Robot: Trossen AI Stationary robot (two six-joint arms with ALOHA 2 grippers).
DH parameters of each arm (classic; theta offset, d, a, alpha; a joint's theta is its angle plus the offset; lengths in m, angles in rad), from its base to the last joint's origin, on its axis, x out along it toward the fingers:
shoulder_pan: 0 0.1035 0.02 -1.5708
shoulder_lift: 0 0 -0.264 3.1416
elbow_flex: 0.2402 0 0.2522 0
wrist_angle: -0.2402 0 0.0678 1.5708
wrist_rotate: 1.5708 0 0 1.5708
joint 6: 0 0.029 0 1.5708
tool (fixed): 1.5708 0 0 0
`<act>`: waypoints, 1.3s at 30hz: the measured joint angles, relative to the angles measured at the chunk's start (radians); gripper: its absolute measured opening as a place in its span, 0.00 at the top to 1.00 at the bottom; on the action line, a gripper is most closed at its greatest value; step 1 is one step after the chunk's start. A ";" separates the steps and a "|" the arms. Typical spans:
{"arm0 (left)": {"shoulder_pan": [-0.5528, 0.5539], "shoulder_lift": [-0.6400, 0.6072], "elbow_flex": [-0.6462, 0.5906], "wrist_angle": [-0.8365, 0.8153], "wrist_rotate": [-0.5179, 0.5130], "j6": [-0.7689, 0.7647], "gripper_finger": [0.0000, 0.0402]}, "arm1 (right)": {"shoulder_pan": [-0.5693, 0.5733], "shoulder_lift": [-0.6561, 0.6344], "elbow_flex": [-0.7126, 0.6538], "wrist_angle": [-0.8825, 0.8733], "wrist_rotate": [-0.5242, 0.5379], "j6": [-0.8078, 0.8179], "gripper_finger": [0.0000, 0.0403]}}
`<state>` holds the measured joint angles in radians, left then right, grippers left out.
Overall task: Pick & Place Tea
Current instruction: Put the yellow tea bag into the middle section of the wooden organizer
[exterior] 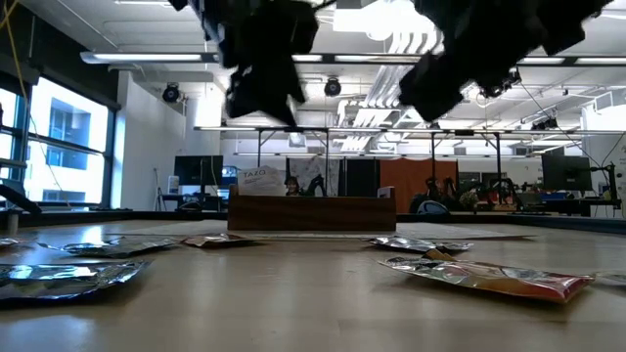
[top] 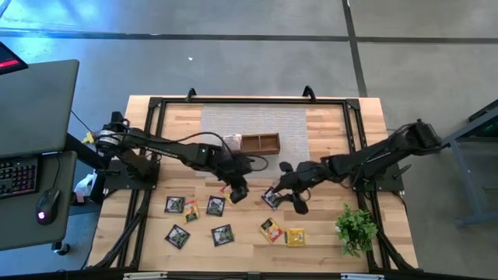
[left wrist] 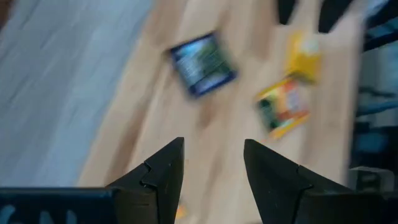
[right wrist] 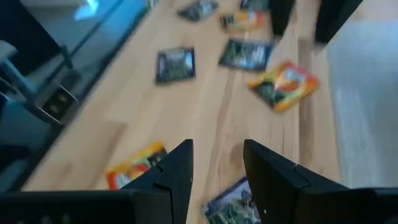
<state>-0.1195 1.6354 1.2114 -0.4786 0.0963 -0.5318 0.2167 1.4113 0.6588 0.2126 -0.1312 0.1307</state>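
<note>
The tea sachets lie loose and flat on the wooden desk [top: 327,233], in front of the tray: dark ones at [top: 174,204], [top: 215,205], [top: 177,236] and [top: 222,234], a mixed one [top: 191,210] between the first two, an orange-and-yellow one [top: 270,229] with a yellow one [top: 295,236] just beside it, and one more dark sachet [top: 271,198] close under the right arm. Each is a small flat square with a shiny, crinkled face, far smaller than the tray. The brown wooden tray [top: 260,143] sits on a grey mat [top: 218,124] toward the back of the desk; a white sachet [top: 232,141] shows at its left end, while the rest of the tray looks bare. The left tool [top: 237,192] hangs above the desk between the tray and the sachets, its fingers [left wrist: 165,171] partly open with nothing between them. The right tool [top: 294,199] hangs just beside the dark sachet, its fingers [right wrist: 177,168] parted and holding nothing. A small green plant [top: 356,228] stands near the front right corner.
</note>
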 joint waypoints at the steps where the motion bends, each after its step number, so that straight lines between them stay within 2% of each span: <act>1: 0.000 -0.002 0.001 -0.018 -0.016 -0.010 0.59 | 0.005 0.026 0.000 0.003 0.001 0.000 0.66; 5: 0.000 -0.003 0.001 -0.144 -0.106 -0.112 0.59 | 0.037 0.140 0.000 0.047 -0.081 0.015 0.66; 7: 0.000 -0.003 0.002 -0.180 -0.148 -0.145 0.59 | 0.063 0.202 0.000 0.138 -0.105 0.041 0.66; 10: 0.000 -0.003 0.002 -0.204 -0.192 -0.170 0.59 | 0.094 0.291 0.002 0.231 -0.092 0.083 0.66; 14: -0.014 -0.004 0.002 -0.203 -0.197 -0.173 0.59 | 0.117 0.369 0.007 0.268 -0.027 0.148 0.66; 17: -0.038 -0.004 0.002 -0.207 -0.195 -0.173 0.59 | 0.134 0.397 0.010 0.285 0.018 0.157 0.66; 22: -0.079 -0.004 0.003 -0.226 -0.207 -0.180 0.59 | 0.156 0.434 0.010 0.352 0.033 0.157 0.66; 31: -0.123 -0.004 0.003 -0.240 -0.244 -0.212 0.59 | 0.173 0.459 0.011 0.337 0.077 0.123 0.66; 35: -0.126 -0.004 0.003 -0.259 -0.245 -0.236 0.59 | 0.172 0.465 0.012 0.316 0.081 0.109 0.74; 39: -0.126 -0.004 0.003 -0.261 -0.246 -0.250 0.59 | 0.170 0.471 0.012 0.317 0.088 0.101 0.91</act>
<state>-0.2451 1.6318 1.2148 -0.7399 -0.1497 -0.7819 0.3870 1.8824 0.6704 0.5296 -0.0436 0.2312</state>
